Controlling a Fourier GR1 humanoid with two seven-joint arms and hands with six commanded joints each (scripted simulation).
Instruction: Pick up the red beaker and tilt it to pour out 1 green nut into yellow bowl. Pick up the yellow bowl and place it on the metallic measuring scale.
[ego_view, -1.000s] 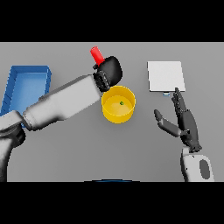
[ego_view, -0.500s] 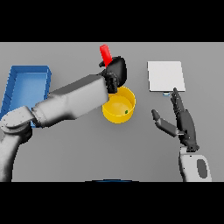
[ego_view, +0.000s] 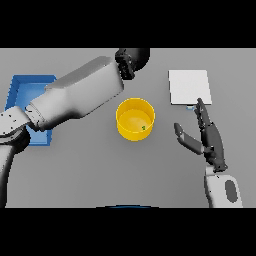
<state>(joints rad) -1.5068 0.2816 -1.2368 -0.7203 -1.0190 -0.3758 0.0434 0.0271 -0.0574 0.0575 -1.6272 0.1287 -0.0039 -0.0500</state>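
Right hand (ego_view: 210, 137) hovers open just right of yellow bowl (ego_view: 135, 119).

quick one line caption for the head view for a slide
Green nut in yellow bowl; left hand raised beyond it, open right hand beside the bowl, below the scale.

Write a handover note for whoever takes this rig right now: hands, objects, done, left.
Left hand: at the table's far edge beyond the bowl; fingers not readable, red beaker not visible.
Right hand: open, holding nothing, right of the bowl and near the scale's front edge.
Yellow bowl: upright mid-table, one green nut inside.
Metallic measuring scale: far right, nothing on it.
Blue tray: far left, partly behind the left arm.
Done: nut is in the bowl.
Left: pick up the bowl and set it on the scale; the right hand looks best placed.
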